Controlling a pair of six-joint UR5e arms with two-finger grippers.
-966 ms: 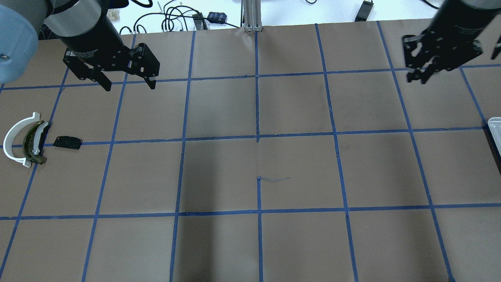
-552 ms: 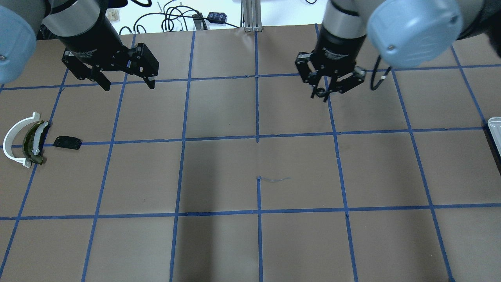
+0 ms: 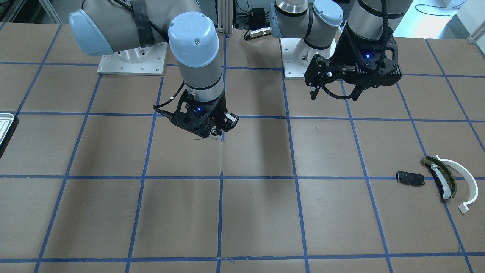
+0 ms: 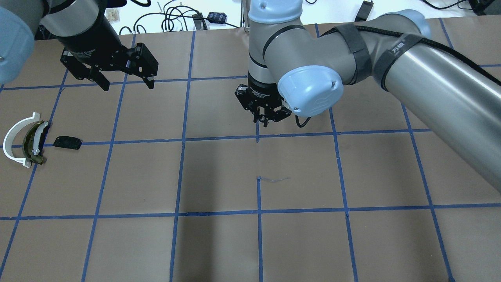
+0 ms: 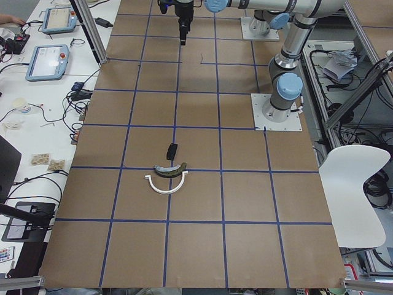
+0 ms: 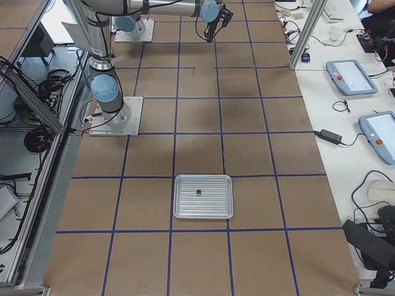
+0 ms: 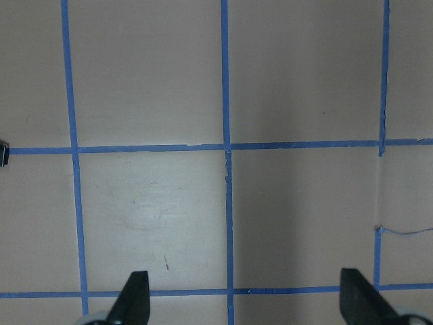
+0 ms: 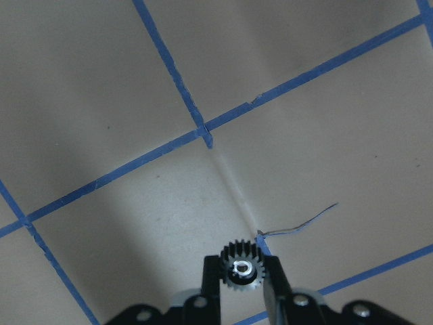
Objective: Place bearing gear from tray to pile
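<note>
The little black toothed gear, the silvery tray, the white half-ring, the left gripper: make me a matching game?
1 small black toothed gear
2 silvery ridged metal tray
3 white plastic half-ring
4 left gripper

A open, empty
B beside a dark olive curved piece
C pinched in the right gripper
D holds one tiny dark part

Pairs: 1-C, 2-D, 3-B, 4-A

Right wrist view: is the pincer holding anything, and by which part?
The right pincer holds the bearing gear by its toothed rim, pinched on opposite sides. The left pincer is open and empty.
</note>
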